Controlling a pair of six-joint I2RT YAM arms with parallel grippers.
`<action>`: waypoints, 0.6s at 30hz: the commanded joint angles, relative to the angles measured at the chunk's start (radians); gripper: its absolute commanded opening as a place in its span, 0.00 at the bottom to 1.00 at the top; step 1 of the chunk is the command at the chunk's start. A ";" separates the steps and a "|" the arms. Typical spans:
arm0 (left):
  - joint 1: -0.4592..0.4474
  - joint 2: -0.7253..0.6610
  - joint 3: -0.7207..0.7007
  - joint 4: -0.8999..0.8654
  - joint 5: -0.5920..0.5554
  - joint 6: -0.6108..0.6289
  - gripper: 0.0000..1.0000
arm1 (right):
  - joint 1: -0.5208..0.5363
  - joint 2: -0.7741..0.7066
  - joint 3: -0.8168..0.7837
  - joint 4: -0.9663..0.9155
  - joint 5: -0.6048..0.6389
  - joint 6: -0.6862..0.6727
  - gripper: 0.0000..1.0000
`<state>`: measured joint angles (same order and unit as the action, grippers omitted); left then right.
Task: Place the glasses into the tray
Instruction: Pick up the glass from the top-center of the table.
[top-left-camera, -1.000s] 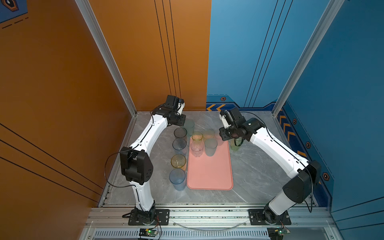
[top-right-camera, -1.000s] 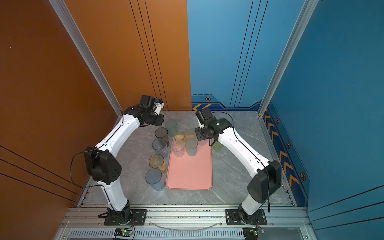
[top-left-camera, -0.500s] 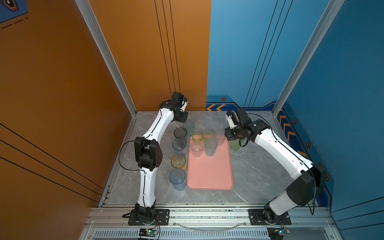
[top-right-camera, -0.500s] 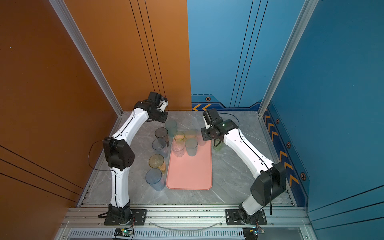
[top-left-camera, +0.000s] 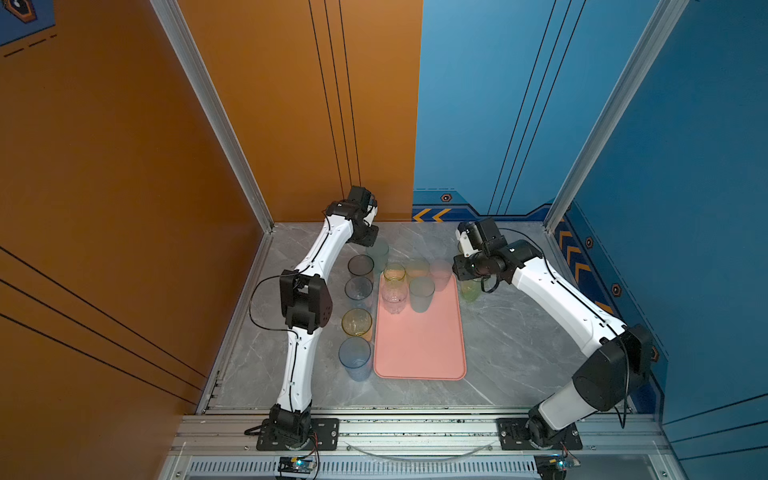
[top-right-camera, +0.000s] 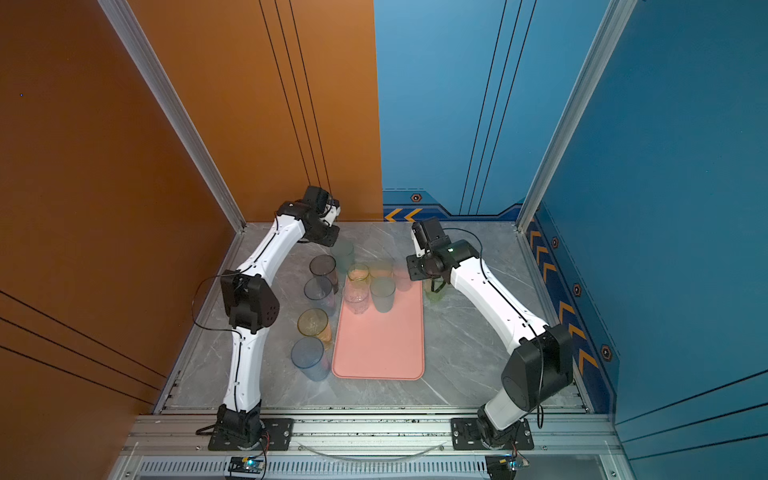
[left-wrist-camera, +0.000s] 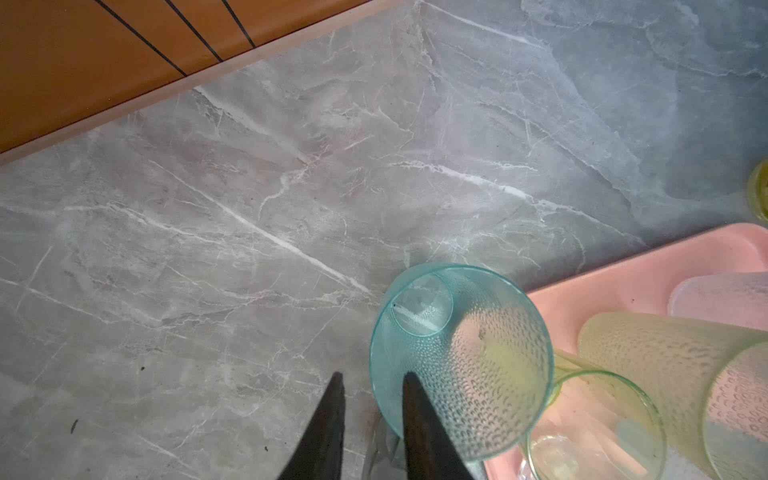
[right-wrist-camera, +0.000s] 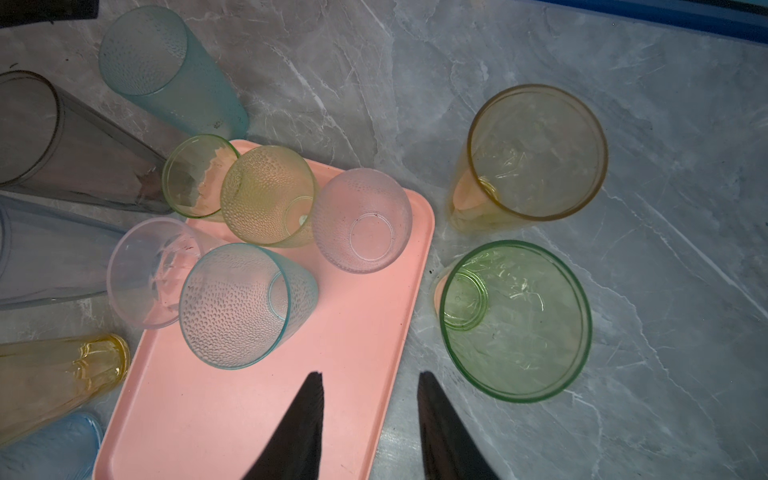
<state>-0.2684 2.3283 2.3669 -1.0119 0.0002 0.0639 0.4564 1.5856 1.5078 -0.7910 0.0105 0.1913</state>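
Left gripper (left-wrist-camera: 373, 376): has swung in at the back, jaws parted astride the teal glass (left-wrist-camera: 461, 365) rim, on the table (left-wrist-camera: 249, 208) beside the tray (left-wrist-camera: 623, 286). Right gripper (right-wrist-camera: 370, 376): parted, empty. I reckon the teal glass goes in next.

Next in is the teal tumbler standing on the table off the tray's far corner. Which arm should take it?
Left. The left pincer, jaws apart, straddles the rim of the teal tumbler, likely ready to close. The right pincer hangs open over the tray edge beside the green tumbler, farther off.
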 joint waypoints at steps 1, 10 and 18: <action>0.005 0.026 0.035 -0.038 -0.019 0.014 0.26 | -0.009 -0.025 -0.016 0.023 -0.020 0.011 0.37; 0.005 0.061 0.057 -0.040 -0.019 0.017 0.27 | -0.014 -0.018 -0.021 0.027 -0.028 0.011 0.37; 0.005 0.098 0.078 -0.054 -0.014 0.020 0.26 | -0.021 -0.013 -0.022 0.030 -0.032 0.011 0.37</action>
<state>-0.2684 2.4012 2.4168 -1.0306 0.0002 0.0639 0.4435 1.5856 1.4975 -0.7731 -0.0044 0.1913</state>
